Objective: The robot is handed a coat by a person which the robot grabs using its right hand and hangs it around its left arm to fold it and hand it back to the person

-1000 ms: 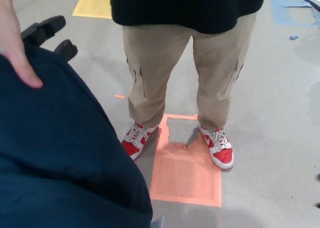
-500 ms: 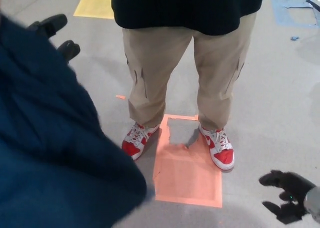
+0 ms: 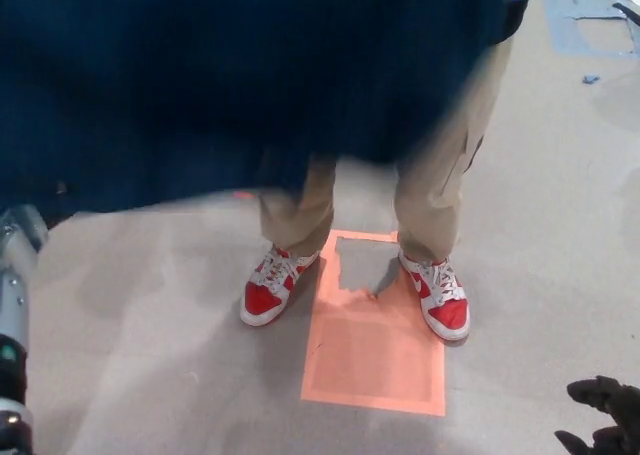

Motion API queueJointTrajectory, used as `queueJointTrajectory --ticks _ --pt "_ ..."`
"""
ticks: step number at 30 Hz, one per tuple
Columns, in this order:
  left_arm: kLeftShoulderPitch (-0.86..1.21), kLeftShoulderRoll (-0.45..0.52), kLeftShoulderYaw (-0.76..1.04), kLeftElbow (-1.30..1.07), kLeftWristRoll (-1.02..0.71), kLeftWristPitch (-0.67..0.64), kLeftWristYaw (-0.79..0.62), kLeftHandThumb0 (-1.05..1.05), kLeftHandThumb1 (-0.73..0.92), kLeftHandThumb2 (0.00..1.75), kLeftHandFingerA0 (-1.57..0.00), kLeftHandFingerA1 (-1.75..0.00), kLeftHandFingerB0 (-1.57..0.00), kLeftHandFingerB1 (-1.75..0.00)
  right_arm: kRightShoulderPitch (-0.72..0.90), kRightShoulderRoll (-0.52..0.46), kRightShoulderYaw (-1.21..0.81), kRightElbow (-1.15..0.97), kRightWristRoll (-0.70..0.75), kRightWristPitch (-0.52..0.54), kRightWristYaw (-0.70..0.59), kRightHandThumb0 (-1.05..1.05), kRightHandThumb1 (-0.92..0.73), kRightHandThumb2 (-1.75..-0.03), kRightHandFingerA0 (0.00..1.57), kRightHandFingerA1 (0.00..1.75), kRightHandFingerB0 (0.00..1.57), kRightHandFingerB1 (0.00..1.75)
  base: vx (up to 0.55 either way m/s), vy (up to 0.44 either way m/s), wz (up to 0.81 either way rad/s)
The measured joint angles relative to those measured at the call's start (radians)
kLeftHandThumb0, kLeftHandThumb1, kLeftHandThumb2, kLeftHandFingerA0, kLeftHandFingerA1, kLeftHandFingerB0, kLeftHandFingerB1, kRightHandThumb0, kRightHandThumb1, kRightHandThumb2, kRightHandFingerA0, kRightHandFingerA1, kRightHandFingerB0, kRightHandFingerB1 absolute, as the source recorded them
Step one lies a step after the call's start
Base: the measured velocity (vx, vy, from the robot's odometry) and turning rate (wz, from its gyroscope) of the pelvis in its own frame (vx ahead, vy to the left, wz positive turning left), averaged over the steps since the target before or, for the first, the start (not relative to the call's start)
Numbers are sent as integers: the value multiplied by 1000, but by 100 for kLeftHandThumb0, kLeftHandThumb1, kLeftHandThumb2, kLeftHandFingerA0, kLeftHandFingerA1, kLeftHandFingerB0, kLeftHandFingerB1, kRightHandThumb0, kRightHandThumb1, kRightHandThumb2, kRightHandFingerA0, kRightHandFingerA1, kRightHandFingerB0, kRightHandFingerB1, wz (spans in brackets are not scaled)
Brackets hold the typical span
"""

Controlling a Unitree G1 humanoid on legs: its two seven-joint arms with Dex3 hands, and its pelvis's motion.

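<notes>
Coat hem [image 3: 200,170], seemingly loose, above open floor [image 3: 150,325]

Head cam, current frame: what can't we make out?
Head view:
Left robot hand: hidden behind the coat; only the forearm shows.
Right robot hand: cut off by the bottom-right corner; fingers open.
Coat: motion-blurred, so what holds it is unreadable.
Person: nearly everything above the legs hidden by the coat.

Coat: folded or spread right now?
Spread. The coat hangs as one wide, blurred sheet across the view's top, hiding most of the person above the thighs; no fold visible.
</notes>
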Motion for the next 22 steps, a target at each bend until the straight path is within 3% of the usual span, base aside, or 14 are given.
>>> queueJointTrajectory --ticks 6,7,16,18,22 --pt "68 2 2 17 -7 -4 -8 -46 67 60 -32 -36 -29 -34 21 0 -5 14 2 -18 -6 -46 -73 -63 29 34 23 30 0 0 0" --pt "80 4 0 26 -7 -8 -9 -47 66 74 -26 -44 -20 -40 21 0 -6 15 2 -20 -6 -44 -73 -62 29 35 23 31 0 0 0" --pt "286 36 -8 203 12 -114 -30 -40 73 72 -23 -41 -19 -39 17 9 -41 8 23 -45 -8 -40 -73 -62 32 35 27 32 0 0 0" --pt "324 47 -5 255 16 -146 -26 -35 76 62 -27 -37 -34 -39 16 21 -47 3 28 -46 -12 -41 -73 -61 37 37 30 33 0 0 0" --pt "402 54 10 339 17 -197 -16 -40 76 62 -26 -36 -35 -40 23 42 -51 0 33 -52 -28 -41 -74 -64 34 36 29 33 0 0 0"
